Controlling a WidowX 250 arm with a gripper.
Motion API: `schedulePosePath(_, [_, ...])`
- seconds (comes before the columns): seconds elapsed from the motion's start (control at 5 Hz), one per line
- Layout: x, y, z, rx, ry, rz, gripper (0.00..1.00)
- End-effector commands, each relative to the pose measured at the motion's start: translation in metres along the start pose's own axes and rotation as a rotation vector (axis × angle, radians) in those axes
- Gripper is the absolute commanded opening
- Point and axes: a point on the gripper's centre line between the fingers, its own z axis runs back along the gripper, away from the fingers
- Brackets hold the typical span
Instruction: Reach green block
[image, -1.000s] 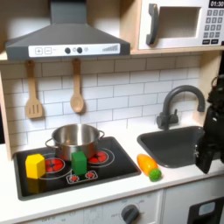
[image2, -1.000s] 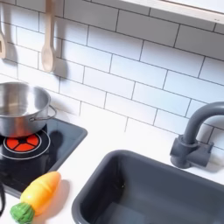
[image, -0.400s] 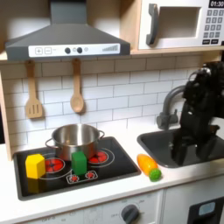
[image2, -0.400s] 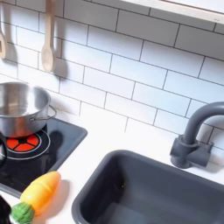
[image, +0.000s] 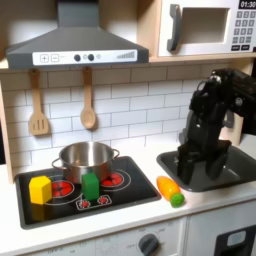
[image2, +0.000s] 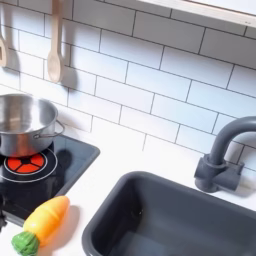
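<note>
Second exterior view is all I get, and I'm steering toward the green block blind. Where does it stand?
Observer: In the first exterior view the green block stands upright on the stovetop, in front of the steel pot.
Operator: And the arm?
Observer: Its hand hangs over the sink, at the first exterior view's right, far from the block.
Operator: Anything between them?
Observer: The toy carrot lies on the counter between the stovetop and the sink.

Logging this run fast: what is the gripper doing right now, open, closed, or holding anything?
Gripper: the jaws are open; it hangs over the sink edge, far from the green block, with nothing visibly held.
</note>
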Motion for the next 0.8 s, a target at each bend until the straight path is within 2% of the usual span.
schedulePosePath(0.0, [0.015, 0.013, -0.002, 0.015, -0.008, 0.014, 1.00])
schedulePosePath(0.6, [0.046, 0.039, -0.008, 0.045, -0.030, 0.045, 1.00])
